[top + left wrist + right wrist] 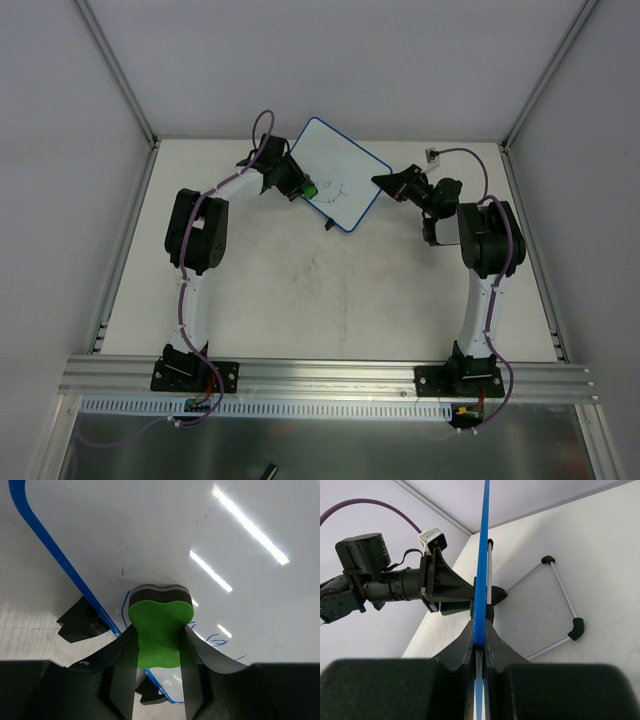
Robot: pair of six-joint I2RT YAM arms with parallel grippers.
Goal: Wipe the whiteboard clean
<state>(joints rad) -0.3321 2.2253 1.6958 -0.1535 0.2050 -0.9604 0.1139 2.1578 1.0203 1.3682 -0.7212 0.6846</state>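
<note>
The whiteboard [340,172], white with a thin blue rim, stands tilted at the back middle of the table. Thin blue lines of a drawing remain on it near the green eraser [309,188]. My left gripper [300,186] is shut on the eraser [160,630] and presses its dark felt end against the board face [210,540], just inside the blue rim [50,545]. My right gripper [388,183] is shut on the board's right edge; in the right wrist view the rim [481,580] shows edge-on between the fingers [492,647].
A black foot of the board [80,622] rests on the table beside the rim. The board's wire stand [560,605] lies behind it. Grey walls enclose the table on three sides. The left arm [370,580] reaches in from the left side of the board.
</note>
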